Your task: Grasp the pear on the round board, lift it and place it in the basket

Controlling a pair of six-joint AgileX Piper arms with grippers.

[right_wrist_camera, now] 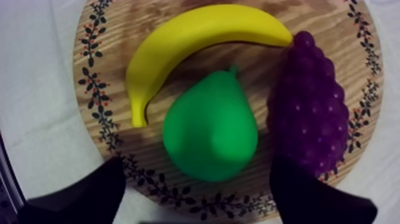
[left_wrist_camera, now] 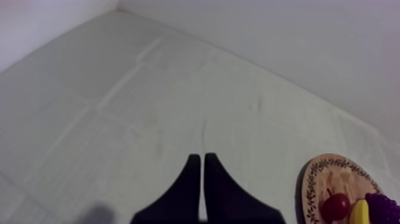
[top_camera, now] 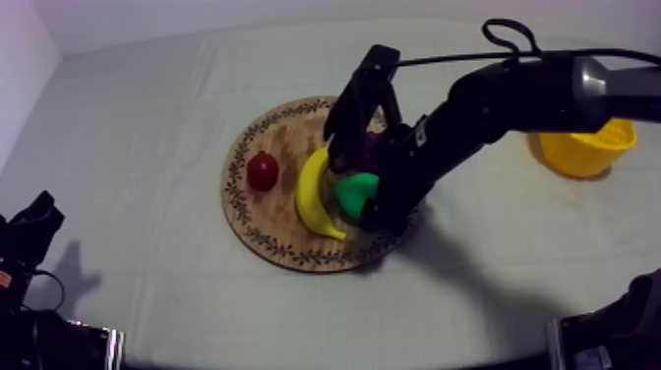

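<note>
R tool (right_wrist_camera: 196,174) released: fingers spread either side of the pear (right_wrist_camera: 211,134), not clamped on it. Can't tell if they touch it. Pear lies on the wooden board (right_wrist_camera: 98,104), btw banana (right_wrist_camera: 196,36) & grapes (right_wrist_camera: 309,104), close to both. Small red fruit (top_camera: 263,171) sits on the board beyond the banana, apart from pear. Yellow basket (top_camera: 585,150) stands on the bench (top_camera: 148,98) at R side, well apart from board. L tool (left_wrist_camera: 200,161) clenched on nothing, over bare bench.
</note>
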